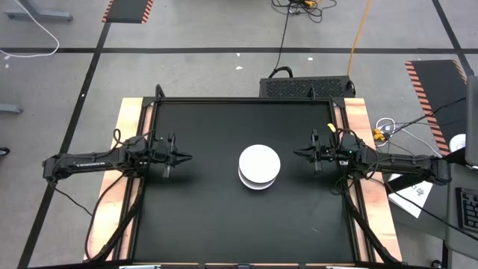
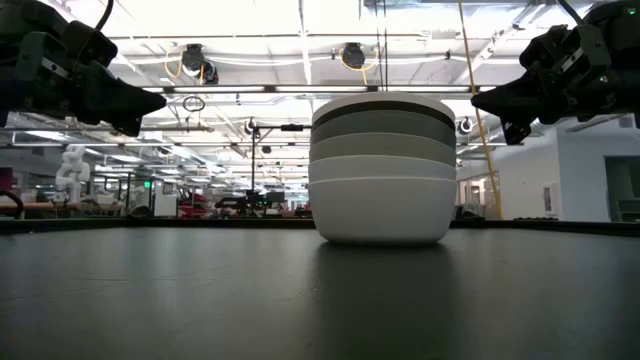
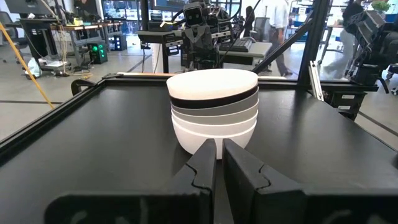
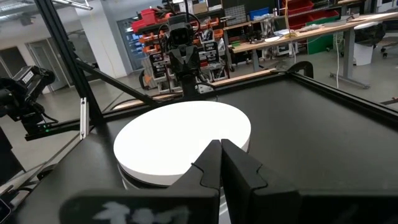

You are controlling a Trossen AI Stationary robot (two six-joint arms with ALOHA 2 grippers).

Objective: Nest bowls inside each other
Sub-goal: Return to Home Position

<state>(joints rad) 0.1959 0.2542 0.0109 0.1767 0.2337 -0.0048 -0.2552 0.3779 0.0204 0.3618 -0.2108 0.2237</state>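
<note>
1. Well left of the nested bowls (image 1: 259,166), the left gripper (image 1: 187,157) hovers level, fingers clenched and empty.
2. Opposite, right of the bowls, the right gripper (image 1: 297,154) hovers, clenched likewise.
3. The bowls stand on the table (image 1: 209,220), white uppermost.

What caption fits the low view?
Stack of nested bowls, white on top; left gripper and right gripper hang shut on either side.

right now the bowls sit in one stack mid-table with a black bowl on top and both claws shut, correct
Not quite: the top bowl is white, with the black bowl just under it, as the left wrist view shows. The stack, left claw and right claw are as you say.
</note>
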